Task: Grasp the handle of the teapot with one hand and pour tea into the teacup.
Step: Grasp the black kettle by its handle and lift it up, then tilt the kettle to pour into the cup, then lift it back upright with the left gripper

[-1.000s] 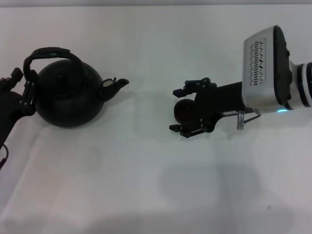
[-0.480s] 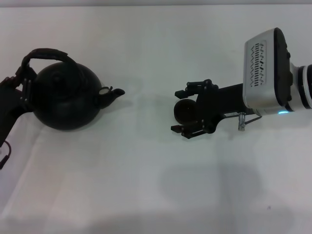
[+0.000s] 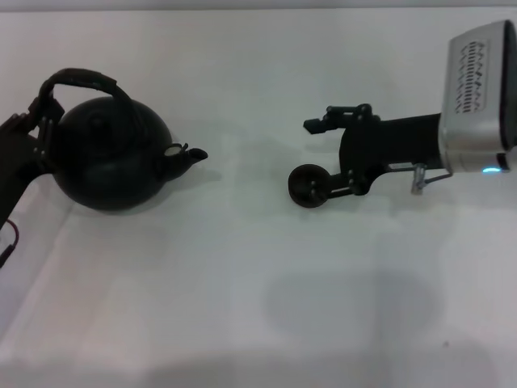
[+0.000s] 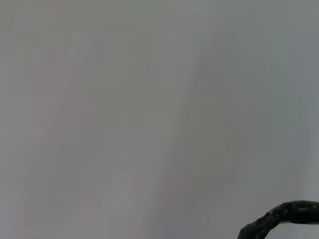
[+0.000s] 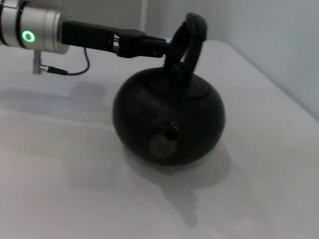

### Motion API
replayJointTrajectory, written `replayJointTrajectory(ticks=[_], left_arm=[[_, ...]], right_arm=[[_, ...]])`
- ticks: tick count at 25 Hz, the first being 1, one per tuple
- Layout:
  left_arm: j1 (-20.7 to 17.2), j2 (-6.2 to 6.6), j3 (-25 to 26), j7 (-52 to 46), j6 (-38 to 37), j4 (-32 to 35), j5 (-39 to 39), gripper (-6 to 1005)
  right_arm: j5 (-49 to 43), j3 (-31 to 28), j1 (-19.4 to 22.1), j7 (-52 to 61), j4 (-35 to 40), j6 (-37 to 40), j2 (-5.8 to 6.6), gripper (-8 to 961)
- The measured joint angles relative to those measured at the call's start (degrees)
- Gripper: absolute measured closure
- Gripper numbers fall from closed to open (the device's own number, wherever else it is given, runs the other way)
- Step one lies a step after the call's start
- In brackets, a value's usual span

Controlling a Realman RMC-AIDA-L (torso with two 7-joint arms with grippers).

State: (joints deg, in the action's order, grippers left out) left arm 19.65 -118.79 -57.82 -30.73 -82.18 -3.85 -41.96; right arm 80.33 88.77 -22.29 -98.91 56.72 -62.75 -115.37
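Teacup sat beside your right gripper, jaws wide; left gripper clamped teapot handle.

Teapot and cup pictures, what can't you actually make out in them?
- Whether the teapot rests on the table or hangs just above it: neither the head nor the right wrist view settles it.
- Any tea in the cup: too small and dark in the head view.
- Left wrist view: only a bit of the handle, cut off by the edge.
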Motion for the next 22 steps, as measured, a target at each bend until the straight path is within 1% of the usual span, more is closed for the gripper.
replayJointTrajectory(ticks=[4,5,6,7,8,11,16,17,18,19,20,21,22], left_arm=[[0.0,0.17,0.0,-2.3,0.7,3.2,-2.5,850],[-0.1,0.21,0.0,-3.1,1.2,4.2,-3.1,850],[-0.3,0.22,0.0,-4.2,2.1,5.6,-4.0,850],[-0.5,0.22,0.0,-5.5,3.1,7.1,-4.9,850],[-0.8,0.23,0.0,-7.7,4.6,9.5,-6.3,850],[-1.2,0.22,0.0,-10.6,6.3,12.8,-8.4,850],[-2.8,0.07,0.0,-18.8,11.5,22.7,-14.7,849],[-2.8,0.07,0.0,-18.8,11.5,22.7,-14.7,849],[-3.4,-0.16,0.0,-22.9,14.5,27.8,-18.4,849],[-3.4,-0.2,0.0,-23.7,15.1,28.8,-19.2,849],[-3.5,-0.26,0.0,-25.5,16.2,30.6,-20.6,849],[-3.5,-0.26,0.0,-25.5,16.2,30.6,-20.6,849],[-3.5,-0.28,0.0,-26.7,17.1,31.8,-21.7,849]], right_arm=[[1.5,-3.2,1.2,-2.4,-1.2,-0.2,0.05,76],[2.4,-4.4,1.5,-3.4,-2.1,-0.1,0.06,76],[4.7,-7.2,1.8,-6.1,-4.6,-0.2,0.05,76],[4.7,-7.2,1.8,-6.1,-4.6,-0.2,0.05,76],[5.9,-8.9,1.9,-7.7,-6.2,-0.1,0.07,76],[10.9,-15.8,2.0,-14.5,-13.1,-1.6,0.1,76],[17.4,-26.3,2.0,-23.9,-23.1,-6.2,0.14,76],[18.7,-27.6,2.0,-25.8,-24.8,-6.7,0.15,76],[19.9,-28.8,2.0,-27.6,-26.5,-7.2,0.15,76],[19.9,-28.8,2.0,-27.6,-26.5,-7.2,0.15,76],[21.9,-30.5,2.0,-31.0,-29.5,-7.9,0.15,76],[23.4,-31.4,2.0,-33.2,-31.8,-8.1,0.14,76],[23.8,-31.7,2.0,-33.9,-32.5,-8.2,0.14,76]])
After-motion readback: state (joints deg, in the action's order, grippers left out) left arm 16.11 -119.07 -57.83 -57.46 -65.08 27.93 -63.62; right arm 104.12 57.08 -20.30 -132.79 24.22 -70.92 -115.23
